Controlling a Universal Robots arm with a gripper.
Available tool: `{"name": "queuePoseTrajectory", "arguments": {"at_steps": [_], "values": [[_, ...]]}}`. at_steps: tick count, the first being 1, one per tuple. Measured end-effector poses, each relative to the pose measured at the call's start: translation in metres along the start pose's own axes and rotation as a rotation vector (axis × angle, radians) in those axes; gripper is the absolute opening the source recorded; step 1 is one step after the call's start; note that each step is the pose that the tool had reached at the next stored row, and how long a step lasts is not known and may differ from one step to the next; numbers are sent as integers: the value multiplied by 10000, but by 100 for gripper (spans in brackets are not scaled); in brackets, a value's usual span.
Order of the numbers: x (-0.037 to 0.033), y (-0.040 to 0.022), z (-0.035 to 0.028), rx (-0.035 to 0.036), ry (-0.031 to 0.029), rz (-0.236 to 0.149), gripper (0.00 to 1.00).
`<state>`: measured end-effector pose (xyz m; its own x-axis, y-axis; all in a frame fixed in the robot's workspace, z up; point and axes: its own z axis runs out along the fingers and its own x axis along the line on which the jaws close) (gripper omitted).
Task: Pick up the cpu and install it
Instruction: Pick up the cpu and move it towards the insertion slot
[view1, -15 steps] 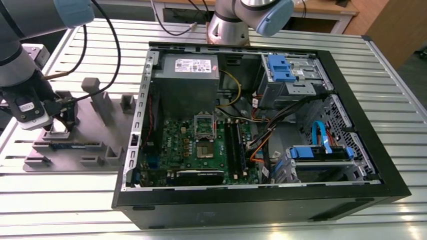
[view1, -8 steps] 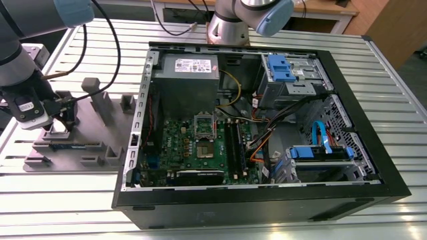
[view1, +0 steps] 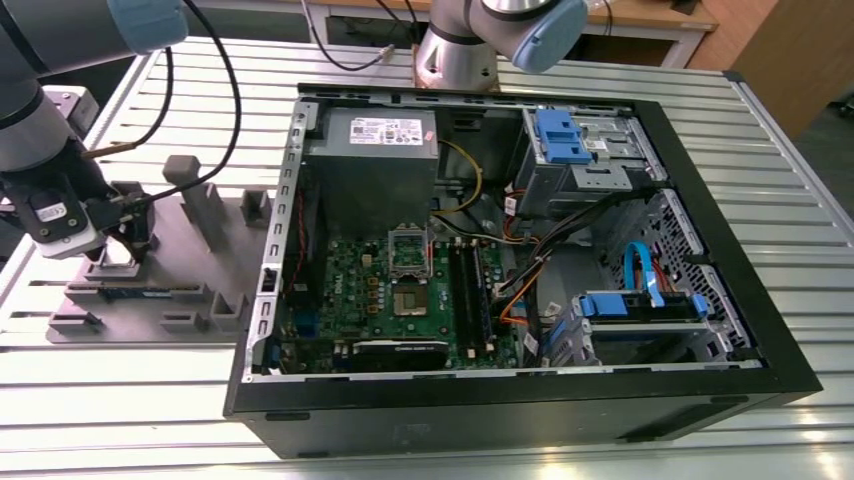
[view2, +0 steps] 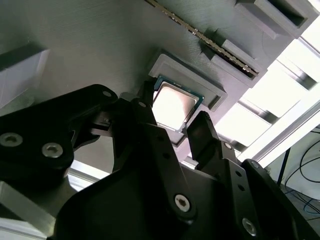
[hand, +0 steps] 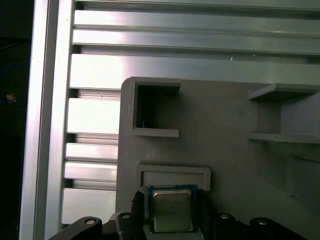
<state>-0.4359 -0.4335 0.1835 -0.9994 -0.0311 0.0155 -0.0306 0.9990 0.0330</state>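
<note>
At the exterior view's left we see the arm reach down over the slatted metal table, its gripper lowered onto a grey moulded parts holder that lies beside the open computer case. In the second wrist view the gripper has its two dark fingers spread, one on each side of the cpu. They sit very near the chip's edges, but we cannot tell whether they touch them. The cpu lies flat, pale metal top upward, in a small raised pocket of the holder, and in the first wrist view it sits square in that pocket with a finger tip showing dark at either flank. Near the pocket, in the second wrist view, a long thin memory stick stands on edge in a slot of the same holder. Moving toward the exterior view's right, the case lies on its side with the panel off. The green motherboard fills its nearer left part, and a rectangular silver frame with a dark middle sits near the board's centre. A grey power supply lies beyond the board. Farther right we find a blue drive bracket at the far corner and a second blue bracket nearer us, with loose cables between them. Behind the case a grey arm segment stands on the table.
</note>
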Motion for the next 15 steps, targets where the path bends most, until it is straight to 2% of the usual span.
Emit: {"name": "queuePoseTrajectory", "arguments": {"at_steps": [5,7,15], "values": [[0,0,-2,0,0,0,54],[0,0,-3,1,2,0,47],[0,0,-5,0,0,0,47]]}}
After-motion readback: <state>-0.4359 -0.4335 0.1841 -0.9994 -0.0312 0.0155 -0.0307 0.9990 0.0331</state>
